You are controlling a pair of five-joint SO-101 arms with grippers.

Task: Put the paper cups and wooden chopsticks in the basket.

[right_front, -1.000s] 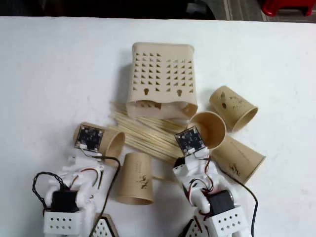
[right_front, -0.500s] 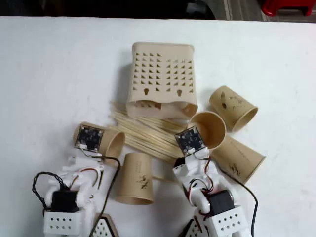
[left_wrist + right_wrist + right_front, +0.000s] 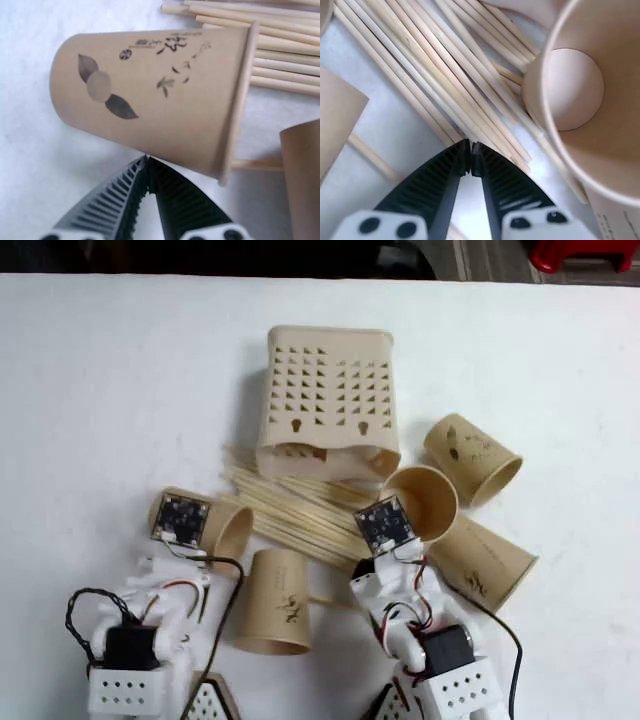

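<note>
**Risk, as judged (high view read as a clock face, arms at 6 o'clock).** The left gripper (image 3: 148, 164) had its black ribbed jaws pressed together on nothing, just short of the tan leaf-printed paper cup (image 3: 150, 95) lying on its side. Advancing with the jaws clenched would probably nudge the curved wall and roll this cup off toward 12 o'clock, so the jaws would need to part first. The right gripper (image 3: 470, 148), likewise clenched and empty, pointed at the near ends of the pale wooden chopsticks (image 3: 435, 75). A pinch there might catch only a few sticks and scatter the loose heap. It might also knock the open-mouthed paper cup (image 3: 570, 85) that rested against the heap.

**Pose.** The left arm (image 3: 130, 640) sat folded at 7 o'clock with its wrist over the leaf-printed cup. The right arm (image 3: 430, 640) sat folded at 5 o'clock, wrist bent down over the edge of the heap.

**Layout.**
- A third paper cup (image 3: 272, 600) lay on its side at 6 o'clock, between the arms.
- The chopsticks fanned across the centre of the white table (image 3: 120, 390).
- Two further cups lay tipped over, one at 4 o'clock (image 3: 485, 560) and one at 3 o'clock (image 3: 472, 460).
- Farthest, toward 12 o'clock, stood the beige perforated plastic basket (image 3: 328, 390), with the far ends of the sticks reaching its near side.
- Whether anything already lay inside the basket could not be told.
</note>
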